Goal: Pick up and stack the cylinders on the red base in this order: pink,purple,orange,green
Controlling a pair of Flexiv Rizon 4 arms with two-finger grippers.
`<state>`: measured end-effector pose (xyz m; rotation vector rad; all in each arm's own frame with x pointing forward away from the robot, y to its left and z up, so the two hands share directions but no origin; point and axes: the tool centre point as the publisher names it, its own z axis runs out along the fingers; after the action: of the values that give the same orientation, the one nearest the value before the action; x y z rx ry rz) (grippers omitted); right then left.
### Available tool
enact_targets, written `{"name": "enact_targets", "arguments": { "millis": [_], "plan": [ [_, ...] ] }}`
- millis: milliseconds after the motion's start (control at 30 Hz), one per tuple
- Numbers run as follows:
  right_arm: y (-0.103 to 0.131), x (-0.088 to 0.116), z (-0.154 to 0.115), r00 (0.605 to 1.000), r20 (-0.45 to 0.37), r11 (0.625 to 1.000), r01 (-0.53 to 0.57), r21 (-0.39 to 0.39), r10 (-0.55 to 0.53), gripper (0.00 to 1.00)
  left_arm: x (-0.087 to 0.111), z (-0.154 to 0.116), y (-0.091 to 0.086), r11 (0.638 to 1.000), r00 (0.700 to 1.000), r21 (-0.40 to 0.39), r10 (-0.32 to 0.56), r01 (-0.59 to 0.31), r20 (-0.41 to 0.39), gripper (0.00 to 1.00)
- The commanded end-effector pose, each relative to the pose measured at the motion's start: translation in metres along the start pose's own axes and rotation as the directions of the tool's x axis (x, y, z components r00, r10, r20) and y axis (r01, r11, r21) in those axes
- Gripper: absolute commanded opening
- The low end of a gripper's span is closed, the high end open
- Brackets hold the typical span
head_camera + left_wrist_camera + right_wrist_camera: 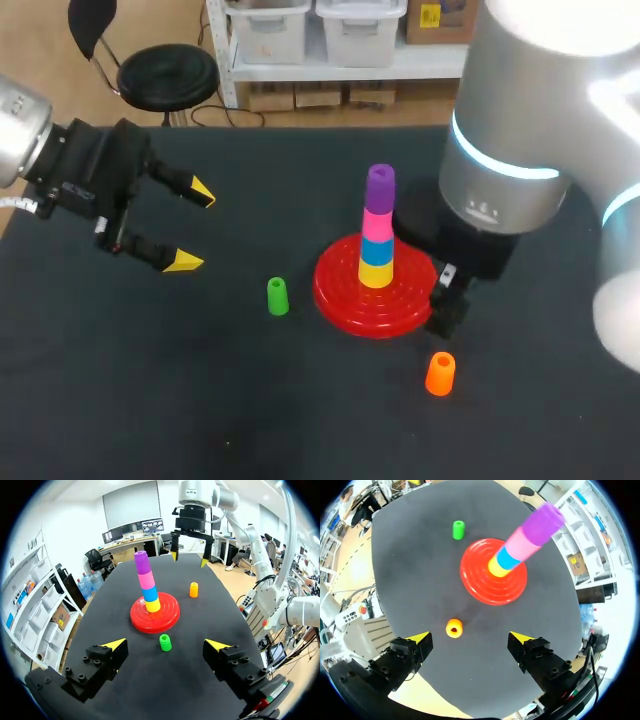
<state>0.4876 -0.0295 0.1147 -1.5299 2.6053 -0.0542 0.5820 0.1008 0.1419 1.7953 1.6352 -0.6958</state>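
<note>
- Black counter (250, 430); red base (335, 290) near its middle, stacked with yellow, blue, pink cylinder (378, 222), purple cylinder (380, 185) on top
- green cylinder (277, 296) just beside the base, toward the left edge; orange cylinder (440, 373) apart, toward the near edge
- left hand (195, 228) hovers near the left edge; fingers apart, empty
- right hand (470, 638) hangs above the counter on the base's right-edge side; fingers apart, empty

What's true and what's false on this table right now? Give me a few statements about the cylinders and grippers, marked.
1. The purple cylinder tops the stack on the red base. True.
2. The orange cylinder is on the stack. False: the orange cylinder stands on the table, apart from the base.
3. The left gripper holds the green cylinder. False: the left gripper is open; the green cylinder stands beside the base.
4. The right gripper is open. True.
</note>
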Motion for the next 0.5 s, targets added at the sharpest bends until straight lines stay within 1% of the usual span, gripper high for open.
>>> {"name": "enact_targets", "arguments": {
  "millis": [33, 233, 500],
  "plan": [
    [0.006, -0.003, 0.011, 1.000, 0.001, 1.000, 0.015, -0.004, -0.015, 1.00, 0.001, 0.000, 0.000, 1.000, 1.000, -0.001, 0.002, -0.002, 0.003, 1.00],
    [0.009, -0.002, 0.025, 0.999, -0.021, 0.999, 0.032, -0.043, -0.033, 1.00, 0.001, 0.000, 0.000, 1.000, 1.000, -0.001, 0.002, -0.002, 0.003, 1.00],
    [0.010, 0.004, 0.044, 0.999, -0.035, 0.997, 0.010, -0.083, -0.013, 1.00, 0.001, 0.000, 0.000, 1.000, 1.000, -0.001, 0.002, -0.002, 0.003, 1.00]
  ]
}}
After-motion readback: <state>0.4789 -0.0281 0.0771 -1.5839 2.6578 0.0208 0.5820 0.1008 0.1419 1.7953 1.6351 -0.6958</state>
